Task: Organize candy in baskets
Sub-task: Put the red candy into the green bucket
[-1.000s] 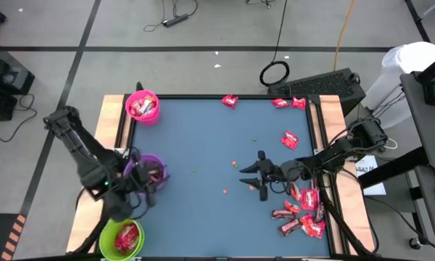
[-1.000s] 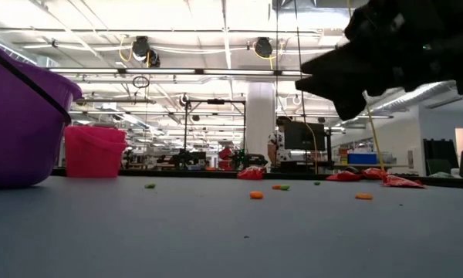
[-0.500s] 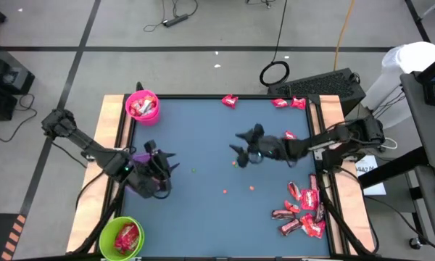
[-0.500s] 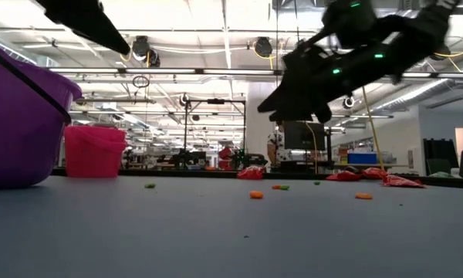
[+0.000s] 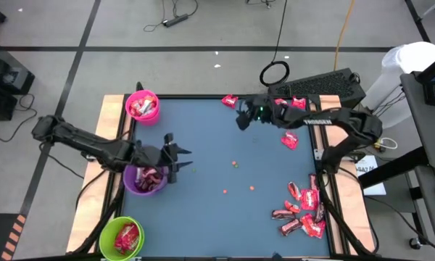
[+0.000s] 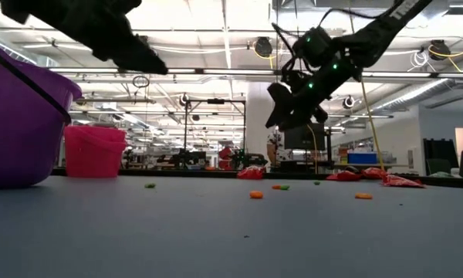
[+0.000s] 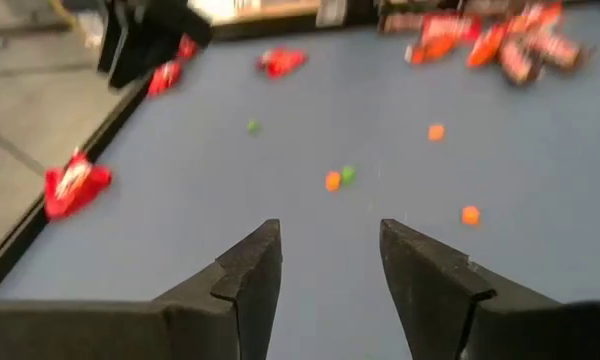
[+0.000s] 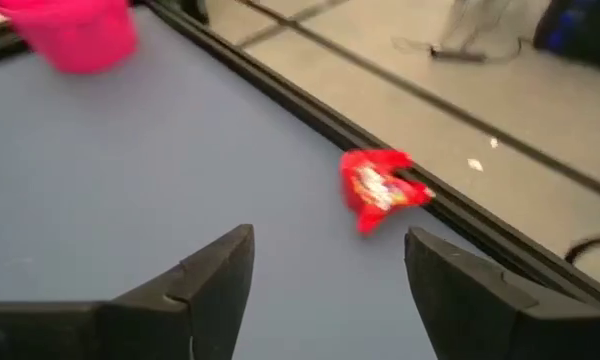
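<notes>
Candy (image 5: 143, 107) fills pink (image 5: 142, 106), purple (image 5: 145, 180), green baskets (image 5: 121, 238)

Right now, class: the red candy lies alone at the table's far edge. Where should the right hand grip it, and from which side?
Judging by its pose, grip the red candy across its flat middle, coming down from above. It lies flat against the raised table rim, which blocks a pinch from that side. The right hand hovers near it, open and empty.

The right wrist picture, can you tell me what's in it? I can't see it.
The right pincer hangs open and empty above the blue table, aimed at one red wrapped candy lying against the table's dark edge. A pink basket stands farther off, with bare floor beyond the edge.
</notes>
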Action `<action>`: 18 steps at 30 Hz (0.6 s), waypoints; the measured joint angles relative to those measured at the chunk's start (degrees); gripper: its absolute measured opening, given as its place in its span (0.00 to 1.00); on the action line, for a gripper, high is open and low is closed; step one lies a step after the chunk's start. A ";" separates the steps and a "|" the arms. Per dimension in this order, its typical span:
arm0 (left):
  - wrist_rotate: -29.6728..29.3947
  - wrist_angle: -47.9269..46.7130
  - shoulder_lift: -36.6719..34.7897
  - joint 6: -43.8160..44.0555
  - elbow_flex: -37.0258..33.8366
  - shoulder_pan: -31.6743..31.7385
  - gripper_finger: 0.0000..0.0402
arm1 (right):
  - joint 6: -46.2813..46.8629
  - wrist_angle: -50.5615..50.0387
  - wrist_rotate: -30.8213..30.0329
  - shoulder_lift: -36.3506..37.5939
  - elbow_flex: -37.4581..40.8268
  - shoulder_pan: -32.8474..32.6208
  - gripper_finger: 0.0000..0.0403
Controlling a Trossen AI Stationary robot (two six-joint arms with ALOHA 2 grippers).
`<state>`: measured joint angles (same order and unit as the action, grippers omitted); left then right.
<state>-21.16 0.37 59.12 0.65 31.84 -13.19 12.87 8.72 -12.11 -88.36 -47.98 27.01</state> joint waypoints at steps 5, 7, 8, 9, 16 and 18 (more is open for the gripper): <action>1.85 13.56 0.07 -1.58 -3.96 2.84 0.44 | 2.62 -1.27 6.49 -5.29 -3.60 6.54 0.60; 1.38 15.47 0.08 -1.64 -4.77 3.65 0.44 | 3.68 -2.36 9.61 -8.72 -6.34 8.64 0.60; 1.19 15.93 0.12 -1.62 -5.01 3.87 0.44 | 4.12 -3.90 10.63 -10.48 -7.72 9.47 0.60; 0.93 16.33 0.14 -1.62 -5.04 4.27 0.44 | 4.40 -5.41 11.30 -12.44 -9.31 10.16 0.60; 0.06 17.12 0.09 -1.16 -5.01 4.57 0.44 | 5.96 -16.40 12.55 -24.87 -23.08 13.62 0.60; 0.06 16.62 0.10 -1.16 -5.01 4.57 0.44 | 6.18 -18.97 12.57 -27.56 -26.52 14.15 0.60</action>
<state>-21.10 16.99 59.22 -0.51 26.83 -8.62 19.05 -10.25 0.46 -115.92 -74.50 41.15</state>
